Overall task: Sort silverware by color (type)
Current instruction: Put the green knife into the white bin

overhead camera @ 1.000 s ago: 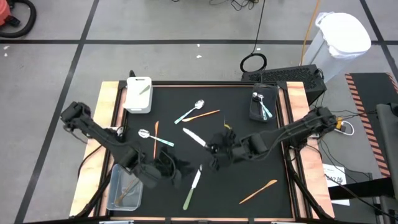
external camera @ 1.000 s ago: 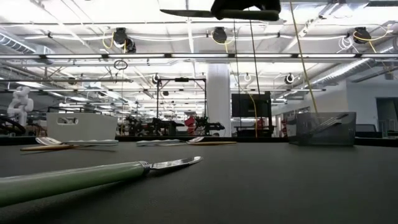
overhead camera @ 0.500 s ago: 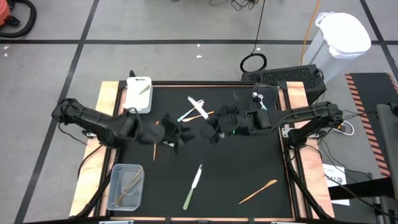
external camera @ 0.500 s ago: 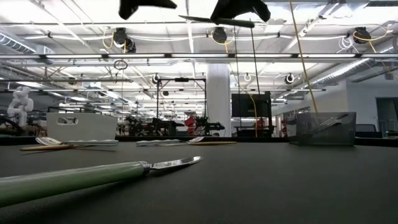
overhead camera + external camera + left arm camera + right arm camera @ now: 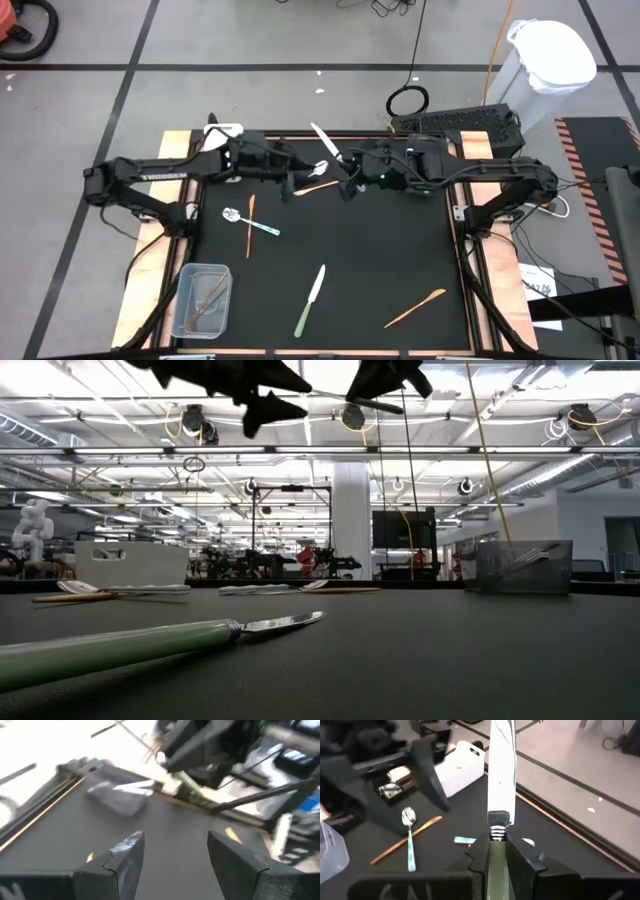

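My right gripper (image 5: 347, 172) is over the far middle of the table, shut on a knife with a pale-green handle and a white blade (image 5: 322, 138). My left gripper (image 5: 288, 172) is open and empty just to its left; in the left wrist view (image 5: 172, 855) it faces the held knife (image 5: 189, 782). A second green knife (image 5: 310, 298) lies flat near the front. Orange utensils (image 5: 318, 187) (image 5: 250, 224) (image 5: 415, 308) and a blue-handled spoon (image 5: 246, 220) lie on the mat. Another spoon (image 5: 410, 840) lies below the grippers. My right gripper pinches the knife's pale-green handle (image 5: 496, 854) between its two fingers, close to where the blade starts. The knife lies along the fingers, and its blade (image 5: 501, 770) sticks out past the fingertips toward the far left. It is lifted clear of the table.
A white bin (image 5: 460, 767) stands at the far left corner, partly under my left arm. A dark bin (image 5: 120, 800) with silverware stands at the far right. A clear bin (image 5: 200, 298) with utensils stands at the front left. The mat's middle is bare.
My right gripper has lifted the knife clear of the mat's middle and carried it up and toward the far edge. My left gripper has gone from the front left up and toward the far edge, ending beside the right gripper.
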You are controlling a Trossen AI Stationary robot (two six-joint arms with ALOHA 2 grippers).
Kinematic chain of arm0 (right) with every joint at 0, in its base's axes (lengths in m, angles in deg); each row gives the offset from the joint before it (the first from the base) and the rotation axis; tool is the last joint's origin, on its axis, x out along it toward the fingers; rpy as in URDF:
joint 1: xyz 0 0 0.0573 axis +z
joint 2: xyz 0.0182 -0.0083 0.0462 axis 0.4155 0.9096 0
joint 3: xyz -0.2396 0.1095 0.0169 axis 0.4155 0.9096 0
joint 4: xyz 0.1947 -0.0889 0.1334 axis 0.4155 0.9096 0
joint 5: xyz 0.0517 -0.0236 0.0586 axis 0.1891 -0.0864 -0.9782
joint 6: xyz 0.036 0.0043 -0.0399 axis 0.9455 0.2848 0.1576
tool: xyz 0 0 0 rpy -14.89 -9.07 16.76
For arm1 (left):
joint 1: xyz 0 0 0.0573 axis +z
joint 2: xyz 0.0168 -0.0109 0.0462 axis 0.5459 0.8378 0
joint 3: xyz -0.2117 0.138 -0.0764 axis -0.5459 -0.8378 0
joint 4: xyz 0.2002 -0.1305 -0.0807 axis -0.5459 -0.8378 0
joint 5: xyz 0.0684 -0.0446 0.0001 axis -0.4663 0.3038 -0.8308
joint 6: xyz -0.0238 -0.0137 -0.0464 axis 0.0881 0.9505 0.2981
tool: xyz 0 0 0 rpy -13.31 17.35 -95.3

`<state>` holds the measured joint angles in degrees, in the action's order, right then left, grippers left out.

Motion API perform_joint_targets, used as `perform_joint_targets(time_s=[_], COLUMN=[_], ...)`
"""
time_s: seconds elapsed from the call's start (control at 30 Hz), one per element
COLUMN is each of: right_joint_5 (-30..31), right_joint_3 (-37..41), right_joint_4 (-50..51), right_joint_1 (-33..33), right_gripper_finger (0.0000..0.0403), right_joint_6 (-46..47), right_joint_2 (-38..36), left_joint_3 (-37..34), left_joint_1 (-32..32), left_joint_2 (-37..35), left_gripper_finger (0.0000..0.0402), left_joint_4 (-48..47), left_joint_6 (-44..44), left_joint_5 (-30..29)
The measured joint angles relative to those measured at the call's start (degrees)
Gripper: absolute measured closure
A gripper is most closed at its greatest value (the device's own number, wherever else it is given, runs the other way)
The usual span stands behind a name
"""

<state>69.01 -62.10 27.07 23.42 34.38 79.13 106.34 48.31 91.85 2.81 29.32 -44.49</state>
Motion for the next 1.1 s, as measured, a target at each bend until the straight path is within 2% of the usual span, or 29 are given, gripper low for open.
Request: perform_joint_targets(time_s=[0.1, 0.23, 0.4, 0.67, 0.8, 1.0, 1.1], right_joint_5=[-0.1, 0.1, 0.4, 0.4, 0.2, 0.8, 2.4], right_joint_3=[0.0, 0.0, 0.0, 0.0, 0.0, 0.1, 0.1], right_joint_4=[-0.8, -5.4, -10.0, -9.7, -11.0, -14.0, -14.9], right_joint_1=[0.0, -1.1, -2.7, -4.5, -4.5, -4.5, -4.5], right_gripper_finger=[0.0360, 0.0360, 0.0360, 0.0360, 0.0360, 0.0360, 0.0363], right_joint_6=[-1.3, -5.5, -11.4, -16.3, -17.7, -19.7, -19.7], right_joint_2=[0.0, 0.3, 1.0, 3.8, 5.5, 6.2, 6.1], left_joint_3=[-1.8, -3.0, -3.0, -2.7, -2.7, -2.5, -2.6], left_joint_1=[3.0, 5.1, 7.6, 10.1, 10.2, 10.3, 10.5], left_joint_2=[1.3, 3.4, 6.4, 7.5, 7.5, 7.4, 7.4], left_gripper_finger=[0.0183, 0.0183, 0.0183, 0.0190, 0.0238, 0.0377, 0.0390], left_joint_4=[9.0, 21.4, 32.3, 33.6, 31.8, 28.6, 27.6], left_joint_6=[0.0, 0.7, 7.3, 12.0, 12.0, 12.0, 11.7], left_joint_5=[7.4, 10.4, 10.1, 3.0, 1.9, 1.7, 2.0])
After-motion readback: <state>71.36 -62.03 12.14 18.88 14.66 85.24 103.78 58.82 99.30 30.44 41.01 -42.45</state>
